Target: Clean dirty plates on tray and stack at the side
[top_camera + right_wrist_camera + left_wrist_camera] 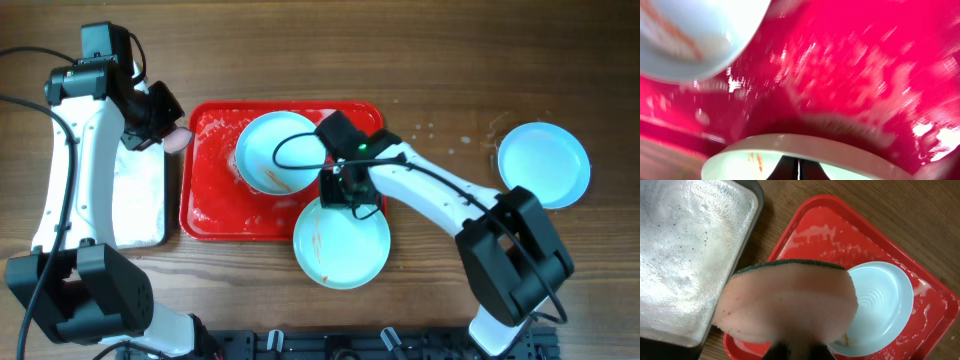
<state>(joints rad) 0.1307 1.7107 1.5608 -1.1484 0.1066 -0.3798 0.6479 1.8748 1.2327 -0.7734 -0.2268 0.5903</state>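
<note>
The red tray (205,215) lies left of centre, wet with suds. One pale blue plate (268,150) with a brown smear sits on it. My right gripper (346,192) is shut on the far rim of a second smeared plate (340,248), which overlaps the tray's front right edge. In the right wrist view the fingers (798,171) pinch that plate's rim (805,145) over the tray (865,75). A third plate (543,165) lies on the table at the far right. My left gripper (165,125) is shut on a pink sponge (790,305) by the tray's left edge.
A black-rimmed tray (140,200) with a wet, sudsy inside (685,245) stands left of the red tray. Water drops spot the wooden table (440,135) between the red tray and the far-right plate.
</note>
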